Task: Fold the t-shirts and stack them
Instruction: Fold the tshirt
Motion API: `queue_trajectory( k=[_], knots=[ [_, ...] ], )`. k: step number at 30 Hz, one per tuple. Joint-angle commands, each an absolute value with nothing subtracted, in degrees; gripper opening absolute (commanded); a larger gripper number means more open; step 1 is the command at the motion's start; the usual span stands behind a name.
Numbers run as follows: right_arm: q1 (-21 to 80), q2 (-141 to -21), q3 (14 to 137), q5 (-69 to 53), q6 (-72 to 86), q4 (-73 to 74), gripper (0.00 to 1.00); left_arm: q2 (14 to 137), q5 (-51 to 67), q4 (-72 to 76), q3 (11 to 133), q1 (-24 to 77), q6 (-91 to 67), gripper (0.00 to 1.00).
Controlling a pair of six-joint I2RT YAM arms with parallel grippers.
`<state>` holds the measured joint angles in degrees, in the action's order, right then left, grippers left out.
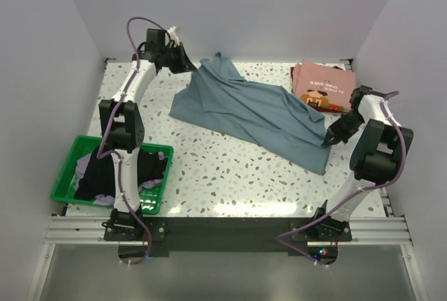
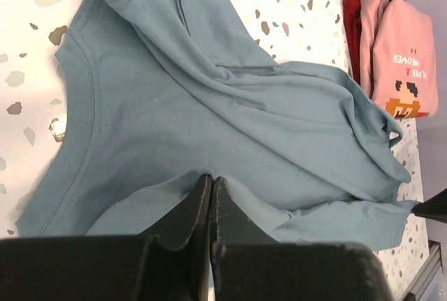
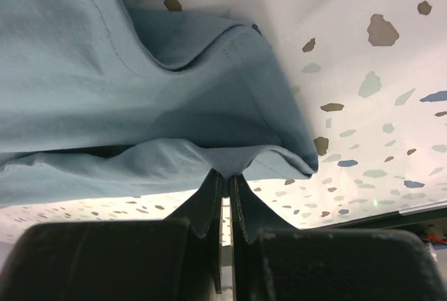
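Both ends of the plain dusty grey-blue cloth t-shirt (image 1: 244, 109) are gripped as it lies rumpled across the white speckled table (image 1: 230, 175), from eleven o'clock to four o'clock in the overhead view. Our left gripper (image 2: 211, 184) is clenched on its edge at the eleven o'clock end, and our right gripper (image 3: 225, 175) on a hem at the four o'clock end. At two o'clock we see a folded pink t-shirt with a small printed graphic (image 1: 323, 86) atop a dark red t-shirt (image 2: 353, 28), while the green plastic mesh basket (image 1: 66, 175) at eight o'clock holds black cloth (image 1: 98, 175) and lavender cloth (image 1: 82, 168).
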<state>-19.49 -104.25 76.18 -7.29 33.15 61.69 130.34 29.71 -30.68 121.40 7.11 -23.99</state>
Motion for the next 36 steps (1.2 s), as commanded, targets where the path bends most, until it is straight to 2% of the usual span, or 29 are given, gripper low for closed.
queue_trajectory(
  k=[1, 12, 13, 16, 17, 18, 20, 21, 23, 24, 30, 36],
  knots=[
    [-20.3, -104.6, 79.3, -7.9, 32.0, 62.3, 0.00, 130.2, 29.4, -26.2, 124.2, 6.1, -25.7, 0.00],
    [-20.7, -108.1, 81.5, -8.4, 30.8, 62.4, 0.00, 133.0, 30.2, -25.0, 123.9, 5.8, -27.3, 0.00],
    [-20.7, -108.8, 81.7, -8.7, 30.8, 62.0, 0.00, 133.6, 30.3, -24.8, 123.9, 5.9, -27.5, 0.12],
    [-20.7, -109.3, 82.5, -8.9, 31.0, 61.4, 0.00, 134.4, 29.8, -24.3, 123.8, 5.8, -27.7, 0.39],
    [-20.7, -109.4, 82.9, -8.9, 30.9, 60.9, 0.00, 134.5, 29.6, -24.3, 123.7, 5.9, -27.6, 0.57],
    [-20.7, -109.5, 83.2, -9.1, 30.9, 60.9, 0.01, 134.6, 29.4, -24.3, 123.6, 5.8, -27.4, 0.63],
    [-20.7, -109.3, 84.1, -9.3, 30.2, 61.0, 0.15, 134.2, 28.3, -25.0, 123.1, 5.8, -26.8, 0.74],
    [-20.7, -109.0, 84.3, -9.1, 29.5, 60.9, 0.32, 133.9, 27.0, -25.4, 122.6, 5.8, -25.8, 0.76],
    [-20.7, -107.3, 83.9, -8.4, 28.8, 61.3, 0.43, 132.4, 25.1, -27.7, 120.4, 5.9, -24.4, 0.78],
    [-20.7, -106.6, 83.5, -7.8, 28.4, 61.6, 0.52, 131.7, 24.0, -28.5, 119.3, 5.8, -23.1, 0.79],
    [-20.7, -97.8, 73.6, -4.5, 26.3, 61.6, 0.69, 123.1, 18.5, -30.8, 103.6, 5.3, -18.5, 0.79],
    [-20.7, -91.3, 60.0, -3.7, 26.4, 58.3, 0.73, 116.2, 16.3, -29.9, 90.9, 5.0, -17.6, 0.78]
  ],
)
